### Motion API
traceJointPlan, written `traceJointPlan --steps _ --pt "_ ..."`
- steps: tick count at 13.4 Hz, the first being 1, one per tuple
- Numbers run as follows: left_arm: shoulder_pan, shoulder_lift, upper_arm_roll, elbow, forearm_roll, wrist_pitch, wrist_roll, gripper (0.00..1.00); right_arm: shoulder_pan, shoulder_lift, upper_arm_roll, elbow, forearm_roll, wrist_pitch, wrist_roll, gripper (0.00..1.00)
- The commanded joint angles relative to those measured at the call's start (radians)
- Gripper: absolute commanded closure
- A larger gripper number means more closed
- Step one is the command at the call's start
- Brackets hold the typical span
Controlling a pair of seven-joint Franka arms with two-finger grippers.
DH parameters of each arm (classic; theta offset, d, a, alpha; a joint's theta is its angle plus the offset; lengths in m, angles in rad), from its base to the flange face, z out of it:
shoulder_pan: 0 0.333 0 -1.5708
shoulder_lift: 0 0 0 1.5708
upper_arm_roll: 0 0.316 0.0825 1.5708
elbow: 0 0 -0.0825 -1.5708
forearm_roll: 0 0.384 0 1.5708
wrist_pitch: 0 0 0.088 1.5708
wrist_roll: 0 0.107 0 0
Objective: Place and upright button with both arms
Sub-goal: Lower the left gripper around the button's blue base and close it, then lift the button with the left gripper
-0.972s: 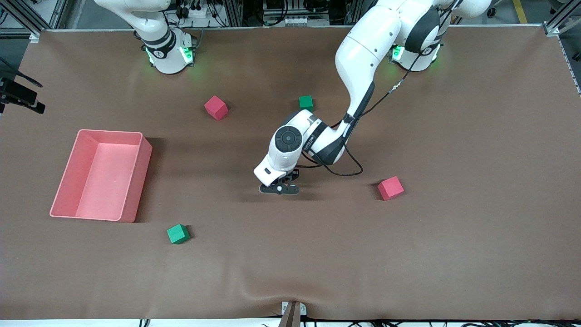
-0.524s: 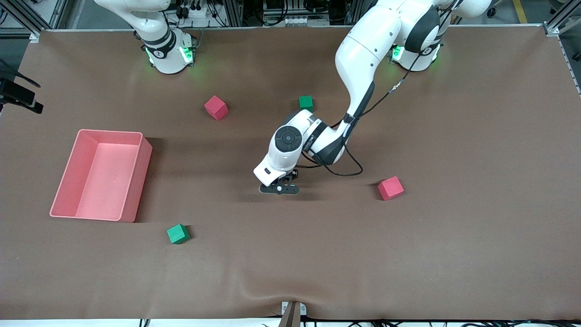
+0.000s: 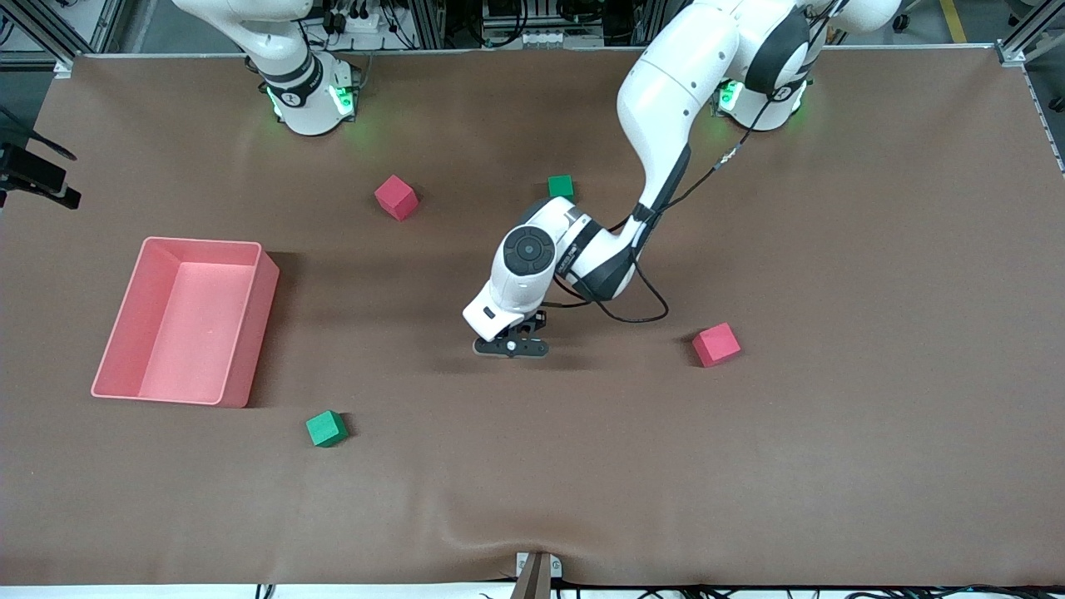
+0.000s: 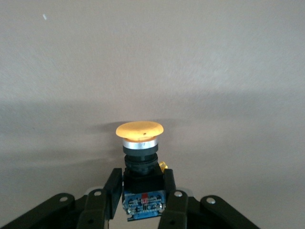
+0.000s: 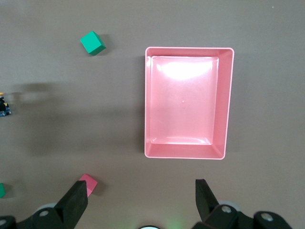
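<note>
The left gripper [image 4: 143,202], low over mid-table [image 3: 832,457], pinched the button [image 4: 140,162] by its black body, orange cap poking out past the fingertips [image 4: 113,181]. The right gripper [image 5: 141,202] hung spread wide above the pink bin [image 5: 228,100], waiting.

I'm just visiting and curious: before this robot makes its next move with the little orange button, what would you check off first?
1. Left gripper shut on the button: ok.
2. Button's black body pinched, orange cap free: ok.
3. Button lifted off the table: cannot tell.
4. Right gripper open, waiting above the pink bin: ok.
5. Pink bin holds nothing: ok.
6. No cube close by the left gripper; nearest red cube sits apart: ok.
</note>
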Motion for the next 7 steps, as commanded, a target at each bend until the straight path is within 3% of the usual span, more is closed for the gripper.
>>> traceJointPlan --steps 1,4,7 --pt "0.003 -0.083 0.017 -0.046 0.054 -0.036 -0.006 1.0 -0.004 -0.002 0.006 0.008 -0.009 -0.008 0.008 0.0" --pt "-0.006 -0.141 0.057 -0.079 0.129 -0.041 -0.065 1.0 0.0 -0.006 0.007 0.008 -0.011 -0.013 0.014 0.0" --pt "-0.011 -0.182 0.06 -0.117 0.368 -0.015 -0.207 1.0 -0.018 -0.009 -0.001 0.008 0.005 -0.014 0.006 0.0"
